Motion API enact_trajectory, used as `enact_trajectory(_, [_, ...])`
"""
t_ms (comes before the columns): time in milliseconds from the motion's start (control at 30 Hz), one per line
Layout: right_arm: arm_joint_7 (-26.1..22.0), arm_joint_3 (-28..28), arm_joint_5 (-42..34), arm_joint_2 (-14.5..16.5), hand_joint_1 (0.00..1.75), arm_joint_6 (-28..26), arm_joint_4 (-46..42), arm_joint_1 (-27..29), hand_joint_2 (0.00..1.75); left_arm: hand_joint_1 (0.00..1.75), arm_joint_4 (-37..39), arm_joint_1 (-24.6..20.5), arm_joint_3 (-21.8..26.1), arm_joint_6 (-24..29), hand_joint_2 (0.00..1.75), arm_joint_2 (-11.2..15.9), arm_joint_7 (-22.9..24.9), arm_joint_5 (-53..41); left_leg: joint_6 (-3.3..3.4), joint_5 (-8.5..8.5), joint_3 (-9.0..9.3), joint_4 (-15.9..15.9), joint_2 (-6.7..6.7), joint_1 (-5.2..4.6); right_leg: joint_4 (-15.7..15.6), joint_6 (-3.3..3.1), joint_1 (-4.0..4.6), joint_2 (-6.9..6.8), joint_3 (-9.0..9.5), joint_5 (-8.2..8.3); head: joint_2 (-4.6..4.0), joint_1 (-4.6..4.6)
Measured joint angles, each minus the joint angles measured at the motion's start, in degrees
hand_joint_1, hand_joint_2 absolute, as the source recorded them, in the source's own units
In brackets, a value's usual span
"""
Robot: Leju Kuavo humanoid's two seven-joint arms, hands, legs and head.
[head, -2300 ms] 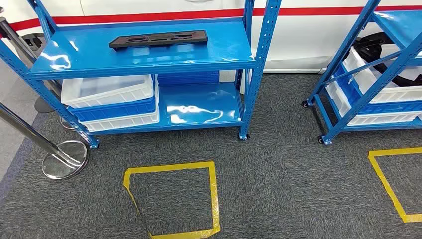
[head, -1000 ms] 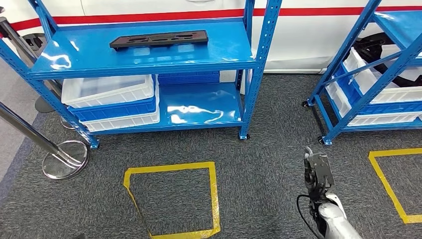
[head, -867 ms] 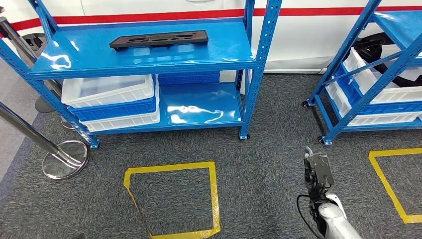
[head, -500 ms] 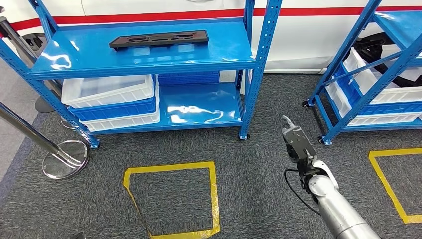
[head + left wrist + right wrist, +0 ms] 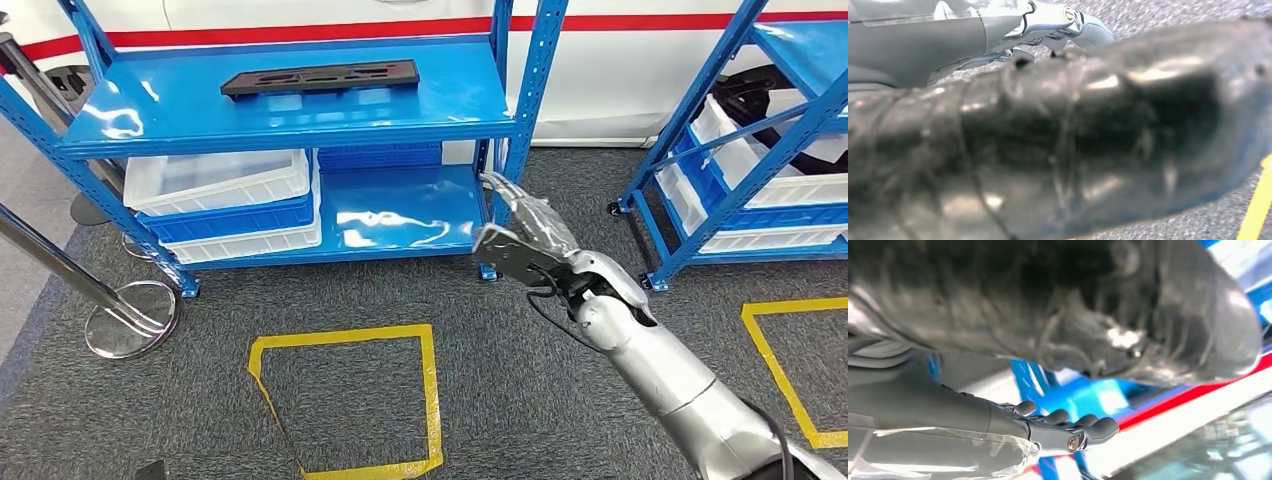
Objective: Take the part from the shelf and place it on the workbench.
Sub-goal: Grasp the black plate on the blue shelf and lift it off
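Observation:
The part (image 5: 318, 78) is a long flat black piece with cut-outs, lying on the top board of the blue shelf (image 5: 300, 135). My right hand (image 5: 525, 235) is raised in front of the shelf's right front post, level with the lower board and well below and to the right of the part. Its fingers are spread and it holds nothing. In the right wrist view its dark fingers (image 5: 1068, 430) stretch out toward the blurred blue shelf (image 5: 1083, 395). The left wrist view shows my left hand's silver fingers (image 5: 1063, 22) extended over grey carpet, behind a blurred dark bulk, with nothing in them.
White and blue bins (image 5: 225, 200) are stacked on the lower board at the left. A chrome post base (image 5: 130, 320) stands on the floor at the left. A yellow tape square (image 5: 430, 400) marks the carpet. A second blue rack (image 5: 760, 180) with bins stands at the right.
My right arm has come up from the lower right and swung up and left toward the shelf, the hand turning. The part has not moved.

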Motion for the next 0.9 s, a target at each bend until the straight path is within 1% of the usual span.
enact_trajectory(67, [1.22,2.89,3.43,0.53,0.0,1.36,-1.35,-2.7,0.0,0.0,0.15,-0.26,-0.4,0.08,0.0,0.06,-1.18,0.39,0.0,0.01,0.0,0.0,0.0,0.02,0.01,0.0,0.0,0.0,0.0,0.0,0.0,0.0])
enact_trajectory(300, [4.36,10.63,13.09,3.03,0.0,5.16,-5.0,-9.53,0.0,0.0,0.5,-0.57,-1.72,0.17,0.0,0.24,-4.37,1.43,-0.01,0.01,0.0,0.0,-0.01,0.04,0.01,0.0,0.04,-0.02,-0.01,0.0,0.0,0.0])
enact_trajectory(567, [7.15,18.73,24.79,5.83,0.0,10.41,-8.9,-15.39,0.0,0.0,0.88,-0.85,-3.99,0.12,0.0,0.39,-6.96,1.76,-0.01,0.02,-0.01,0.0,0.0,0.04,0.01,0.0,0.06,0.0,-0.04,0.0,0.01,-0.01])
enact_trajectory(667, [8.17,21.64,29.13,6.86,0.0,12.33,-10.3,-16.72,0.0,0.0,1.04,-0.99,-4.81,0.09,0.0,0.4,-7.28,1.8,-0.01,0.02,-0.01,0.01,0.0,0.04,0.01,0.0,0.06,-0.01,-0.05,0.0,0.01,-0.01])
enact_trajectory(833, [9.45,24.63,33.53,8.0,0.0,14.25,-11.82,-18.09,0.0,0.0,1.28,-1.07,-6.04,0.1,0.0,0.41,-7.37,1.8,-0.01,0.01,-0.02,0.01,0.01,0.03,0.01,0.0,0.06,0.0,-0.06,0.0,0.02,-0.01])
enact_trajectory(900, [9.84,25.78,36.51,8.32,0.0,14.55,-12.37,-18.39,0.0,0.0,1.4,-1.17,-6.63,0.11,0.0,0.41,-7.22,1.72,-0.01,0.01,-0.01,0.01,0.01,0.03,0.0,0.0,0.06,0.0,-0.06,0.0,0.01,-0.01])
